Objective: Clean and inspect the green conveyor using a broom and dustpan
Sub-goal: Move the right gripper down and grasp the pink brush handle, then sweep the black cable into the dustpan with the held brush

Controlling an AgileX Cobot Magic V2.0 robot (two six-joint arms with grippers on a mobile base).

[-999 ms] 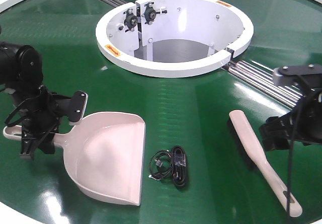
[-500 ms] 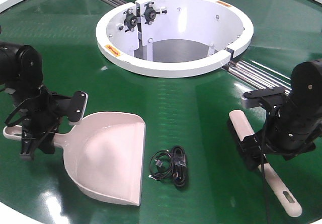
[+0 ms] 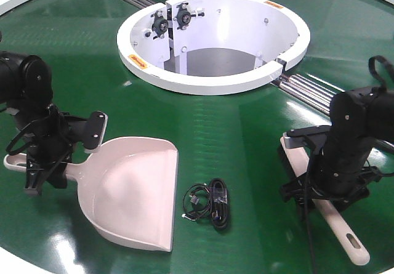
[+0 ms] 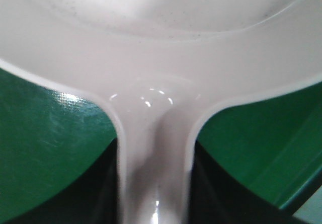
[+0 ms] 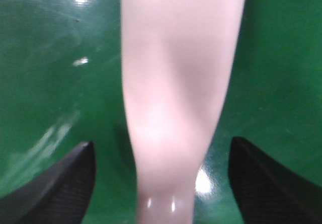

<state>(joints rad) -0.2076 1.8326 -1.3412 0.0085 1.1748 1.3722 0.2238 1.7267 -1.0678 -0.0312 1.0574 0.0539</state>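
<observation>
One wide beige dustpan (image 3: 132, 194) lay flat near the front of the glossy green conveyor (image 3: 234, 126), its handle clamped in the left gripper (image 3: 46, 166). One narrow beige broom (image 3: 345, 234) lay at the right, and the right gripper (image 5: 161, 183) straddled its handle with jaws spread, not touching. One black cable bundle (image 3: 212, 205) lay between them. Beyond stood one white ring hub (image 3: 212, 83).

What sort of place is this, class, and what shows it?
Probably a factory or sorting hall: a glossy green conveyor curving round a white ring-shaped hub, with steel rollers at its seam.
</observation>
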